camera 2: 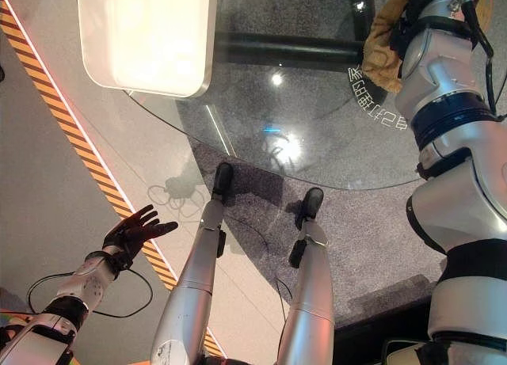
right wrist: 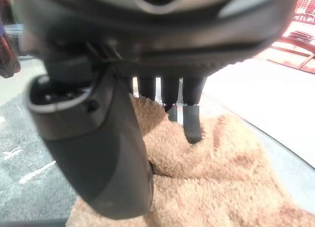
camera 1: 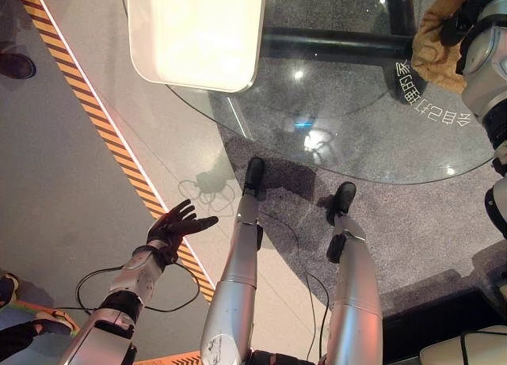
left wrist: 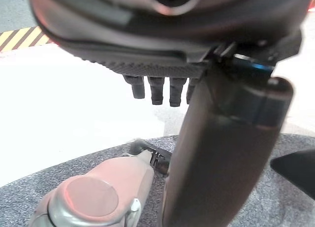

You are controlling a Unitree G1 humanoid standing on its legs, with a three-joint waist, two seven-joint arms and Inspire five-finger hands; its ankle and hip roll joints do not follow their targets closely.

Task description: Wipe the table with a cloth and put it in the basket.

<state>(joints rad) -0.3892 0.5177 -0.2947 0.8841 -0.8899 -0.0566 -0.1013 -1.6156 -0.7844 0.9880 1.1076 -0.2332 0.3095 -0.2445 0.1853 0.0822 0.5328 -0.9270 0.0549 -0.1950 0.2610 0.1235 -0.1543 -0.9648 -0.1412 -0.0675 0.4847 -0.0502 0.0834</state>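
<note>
A tan fluffy cloth (camera 1: 436, 48) lies on the round glass table (camera 1: 356, 135) near its far right edge. My right hand (right wrist: 192, 118) rests on the cloth (right wrist: 216, 163) with straight fingers pressing into the pile and the thumb beside them, so it is open. A white rectangular basket (camera 1: 238, 84) stands at the table's far left, brightly lit. My left hand (camera 1: 174, 226) hangs open over the floor at the lower left, away from the table, holding nothing.
A yellow-and-black striped tape line (camera 1: 95, 119) runs across the floor on the left. Grey carpet (camera 1: 412, 222) lies under the table, and a dark bar (camera 1: 333, 44) shows through the glass. A person's shoe (camera 1: 16, 64) stands at the far left.
</note>
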